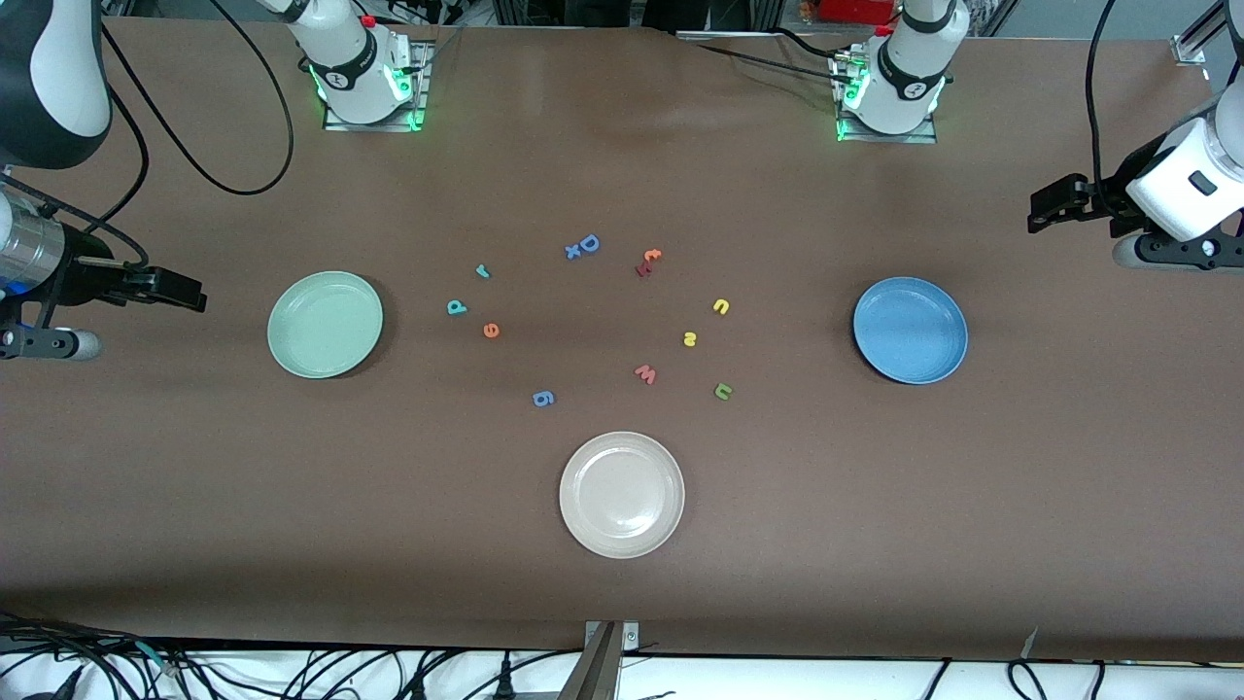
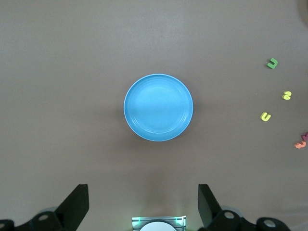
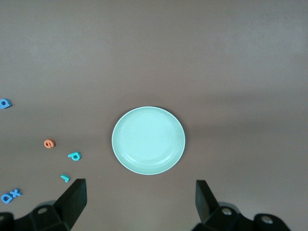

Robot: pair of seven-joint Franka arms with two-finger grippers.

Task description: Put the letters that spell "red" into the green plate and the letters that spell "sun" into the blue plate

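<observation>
The wide brown table (image 1: 622, 603) looks flat and a little soft, with lots of bare room. The round pale green plate (image 1: 325, 324) sits toward the right arm's end, and the round blue plate (image 1: 911, 330) toward the left arm's end. Both plates are empty.

Near the green plate lie the tiny foam teal d (image 1: 456, 307), teal r (image 1: 482, 271) and orange e (image 1: 491, 331). Nearer the blue plate lie the yellow u (image 1: 720, 306), yellow s (image 1: 689, 338) and green n (image 1: 722, 391).

These letters look light, squishy and thin, so I think pinching each one across its edges works best.

The left gripper (image 1: 1045, 209) and right gripper (image 1: 185, 292) both wait wide apart, holding nothing, each over its own end of the table.
</observation>
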